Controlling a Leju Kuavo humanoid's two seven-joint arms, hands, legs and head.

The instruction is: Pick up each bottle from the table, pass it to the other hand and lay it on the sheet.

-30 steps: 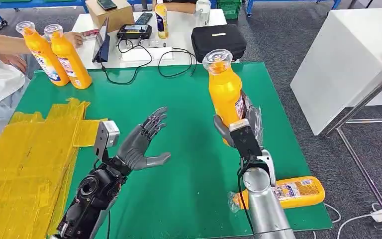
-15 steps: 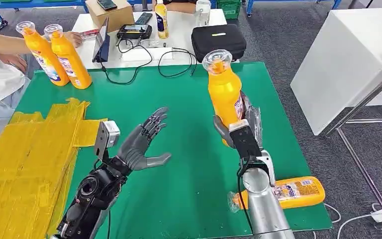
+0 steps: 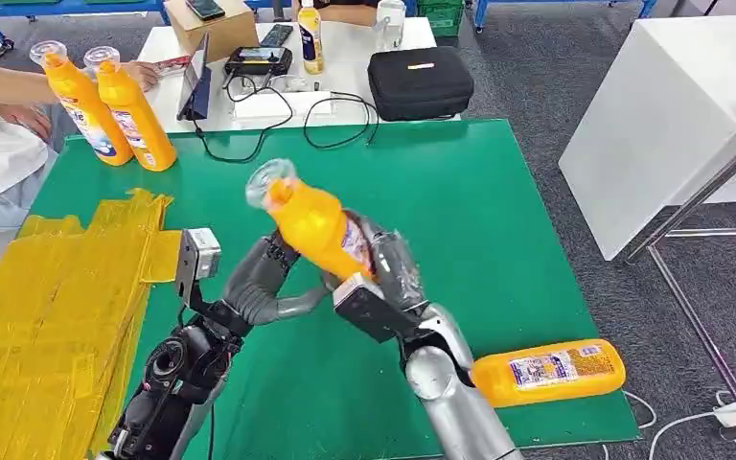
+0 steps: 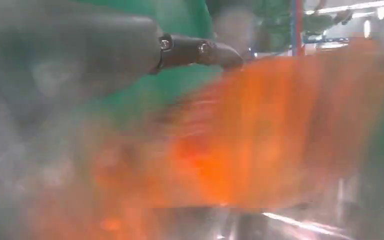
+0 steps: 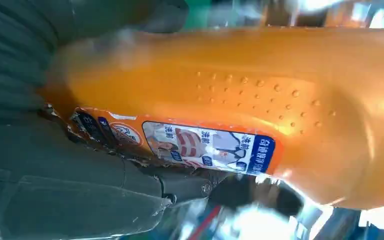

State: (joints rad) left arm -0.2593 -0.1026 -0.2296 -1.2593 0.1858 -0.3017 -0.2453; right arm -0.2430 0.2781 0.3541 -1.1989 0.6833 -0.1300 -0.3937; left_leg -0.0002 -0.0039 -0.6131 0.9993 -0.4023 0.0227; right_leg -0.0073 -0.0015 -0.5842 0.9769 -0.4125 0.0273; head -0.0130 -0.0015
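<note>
Right hand (image 3: 383, 278) grips bottle (image 3: 311, 222) by lower body, above green surface (image 3: 498, 211), bottle tilted with clear cap toward left hand (image 3: 264, 283). Left hand fingers apart, just beside bottle; contact cannot tell. Second bottle (image 3: 546, 372) lies on its side near surface's right front corner. Two bottles (image 3: 115, 105) stand upright at far left. Yellow sheet (image 3: 48, 297) covers surface's left side.

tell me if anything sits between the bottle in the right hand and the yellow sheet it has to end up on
Only the left hand, which is next to the bottle held by the right hand and is meant to take it. Past it, the strip of green mat up to the yellow sheet looks bare.
</note>
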